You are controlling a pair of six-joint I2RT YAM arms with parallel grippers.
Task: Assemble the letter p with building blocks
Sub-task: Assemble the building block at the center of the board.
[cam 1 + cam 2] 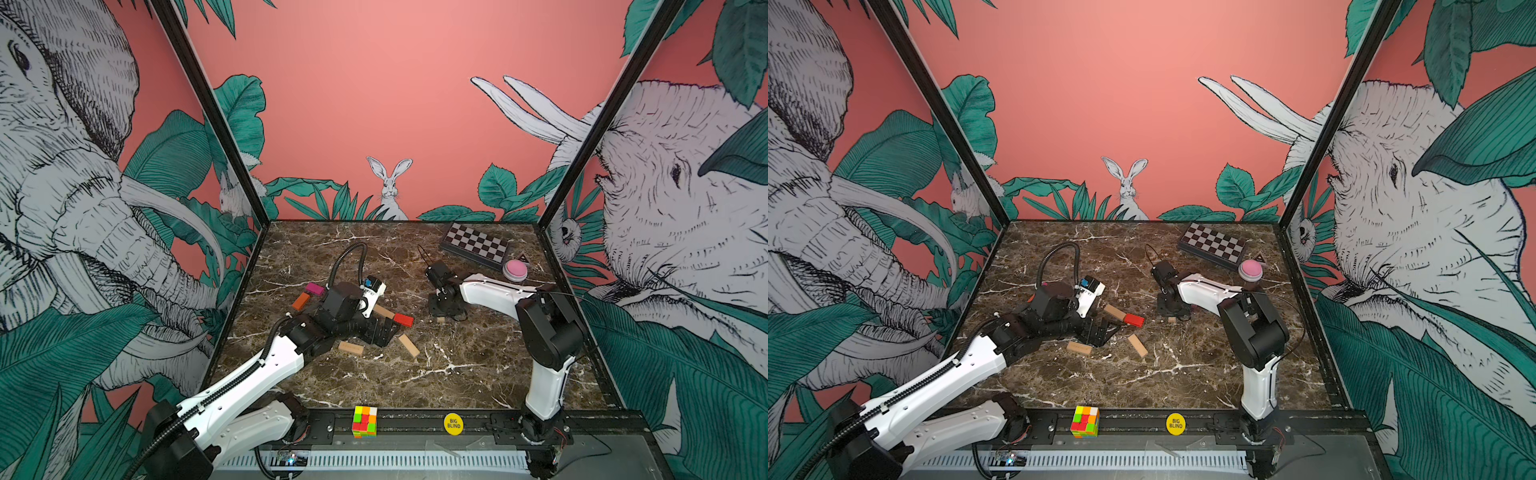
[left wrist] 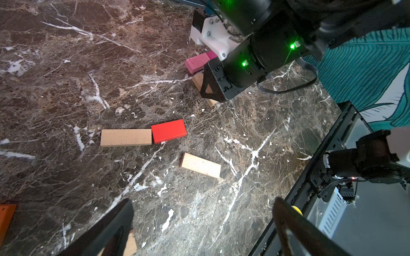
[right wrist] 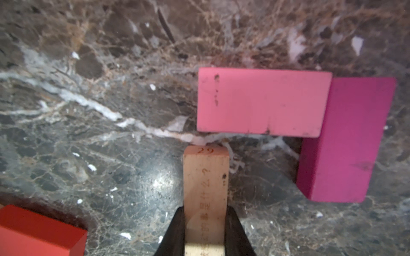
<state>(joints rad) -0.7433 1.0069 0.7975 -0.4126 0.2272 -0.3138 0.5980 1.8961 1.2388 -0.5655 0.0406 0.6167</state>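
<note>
My right gripper point(image 3: 205, 208) is shut on a tan block point(image 3: 206, 177) held flat, across its width. That block's far end sits just short of a pink block point(image 3: 261, 102), which forms an L with a magenta block point(image 3: 350, 141). In both top views this gripper point(image 1: 441, 313) points down at mid-table and hides the pink pair. My left gripper point(image 2: 202, 200) hangs open over bare marble. Ahead of it lie a tan block point(image 2: 126, 137) end to end with a red block point(image 2: 168, 131), and another tan block point(image 2: 200, 165). An orange block point(image 1: 301, 301) and a second magenta block point(image 1: 314, 289) lie left of the left arm.
A checkered box point(image 1: 473, 243) and a pink dome button point(image 1: 515, 269) stand at the back right. On the black front rail point(image 1: 415, 419) sit a puzzle cube point(image 1: 365, 422) and a yellow disc point(image 1: 453, 424). One tan block point(image 1: 351, 347) lies under the left wrist.
</note>
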